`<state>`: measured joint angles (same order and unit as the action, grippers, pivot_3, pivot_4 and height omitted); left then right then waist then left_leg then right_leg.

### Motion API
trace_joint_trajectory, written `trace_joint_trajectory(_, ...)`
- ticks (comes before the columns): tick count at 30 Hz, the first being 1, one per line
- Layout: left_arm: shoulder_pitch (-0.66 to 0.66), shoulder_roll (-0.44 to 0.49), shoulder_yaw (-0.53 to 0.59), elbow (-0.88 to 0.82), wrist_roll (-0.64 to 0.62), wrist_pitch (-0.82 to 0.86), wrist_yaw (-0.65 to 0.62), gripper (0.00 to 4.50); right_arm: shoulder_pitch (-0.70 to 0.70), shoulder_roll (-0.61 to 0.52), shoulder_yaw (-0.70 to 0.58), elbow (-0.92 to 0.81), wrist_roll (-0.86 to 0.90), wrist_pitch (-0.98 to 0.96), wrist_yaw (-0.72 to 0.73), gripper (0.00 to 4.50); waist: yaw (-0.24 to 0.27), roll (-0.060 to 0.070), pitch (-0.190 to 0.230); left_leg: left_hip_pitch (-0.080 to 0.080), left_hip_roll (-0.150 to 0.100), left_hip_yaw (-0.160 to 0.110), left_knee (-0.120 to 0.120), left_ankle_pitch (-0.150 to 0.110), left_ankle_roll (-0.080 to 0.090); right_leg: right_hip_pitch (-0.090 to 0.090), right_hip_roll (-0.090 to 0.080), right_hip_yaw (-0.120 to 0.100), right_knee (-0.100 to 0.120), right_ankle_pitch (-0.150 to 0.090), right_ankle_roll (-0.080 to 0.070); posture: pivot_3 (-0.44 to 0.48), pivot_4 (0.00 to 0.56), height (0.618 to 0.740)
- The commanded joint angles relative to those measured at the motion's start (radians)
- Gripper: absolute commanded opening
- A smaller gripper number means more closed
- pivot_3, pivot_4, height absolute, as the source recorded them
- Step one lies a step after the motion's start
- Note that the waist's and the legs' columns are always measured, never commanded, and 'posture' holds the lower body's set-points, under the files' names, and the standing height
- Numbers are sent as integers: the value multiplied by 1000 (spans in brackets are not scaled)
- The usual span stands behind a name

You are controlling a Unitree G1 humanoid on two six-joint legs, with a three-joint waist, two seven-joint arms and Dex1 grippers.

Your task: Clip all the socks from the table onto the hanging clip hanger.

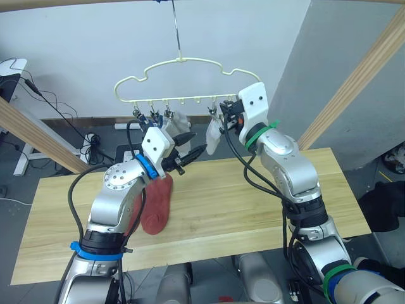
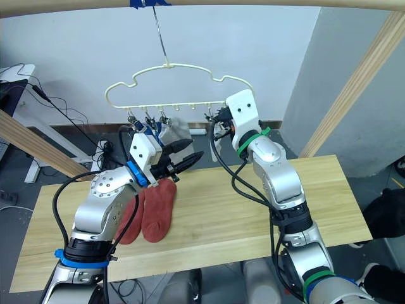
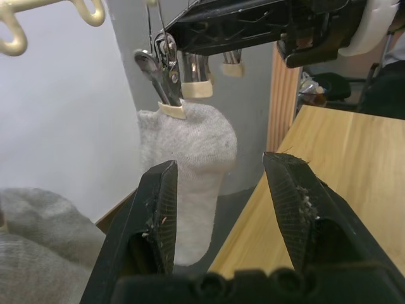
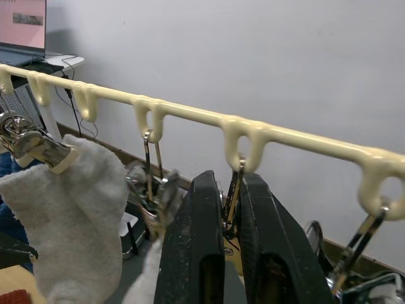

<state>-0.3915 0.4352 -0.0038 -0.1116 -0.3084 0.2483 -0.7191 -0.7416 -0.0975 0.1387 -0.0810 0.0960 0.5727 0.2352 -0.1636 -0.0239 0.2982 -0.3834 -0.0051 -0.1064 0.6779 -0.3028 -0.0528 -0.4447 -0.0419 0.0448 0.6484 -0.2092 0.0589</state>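
From the head camera, the cream clip hanger (image 2: 174, 85) is seen hanging above the table (image 2: 253, 209). 2 rust-red socks (image 2: 154, 209) lie side by side on the table under the left arm. A light grey sock (image 2: 175, 131) and something blue (image 2: 147, 130) are clipped on the hanger's left part. The left gripper (image 2: 183, 155) is raised near them, its fingers spread and empty. The right gripper (image 2: 218, 123) is held up at the hanger's right clips.

In the left wrist view, a second grey sock (image 3: 190, 171) hangs from a clip (image 3: 166, 88) beyond the parted fingers (image 3: 158, 209).

In the right wrist view, the fingers (image 4: 202, 247) are nearly closed around a metal clip (image 4: 232, 196).
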Motion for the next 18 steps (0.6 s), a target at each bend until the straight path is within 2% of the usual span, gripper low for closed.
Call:
trace_joint_trajectory(1, 25, -9, 16, -30, 23, -28, 48, 2358, -26, 3, -19, -20, -5, -29, -8, 4, 0, 0, 0, 0, 0, 0, 0, 0, 0, 0, 0, 0, 0, 0, 0, -201, 284, 740)
trace_joint_trajectory(6, 117, -19, 19, -35, 64, -23, 122, 2358, -26, 1, -22, -21, -5, -29, -7, 4, -1, 0, 0, 0, 0, 0, 0, 0, 0, 0, 0, 0, 0, 0, 0, -202, 284, 740)
trace_joint_trajectory(13, 224, -91, 76, 92, 122, 47, 330, 4279, -21, -2, -24, -30, -2, -19, -1, 0, 1, 0, 0, 0, 0, 0, 0, 0, 0, 0, 0, 0, 0, 0, 0, -202, 291, 740)
trace_joint_trajectory(14, 224, -108, 91, 127, 118, 54, 356, 4453, -20, -4, -24, -32, -1, -16, 2, 0, 1, 0, 0, 0, 0, 0, 0, 0, 0, 0, 0, 0, 0, 0, 0, -206, 293, 740)
trace_joint_trajectory(18, 214, -150, 133, 222, 116, 68, 425, 4453, -19, -5, -18, -39, 0, -8, 9, 0, 1, 0, 0, 0, 0, 0, 0, 0, 0, 0, 0, 0, 1, 0, 0, -206, 293, 740)
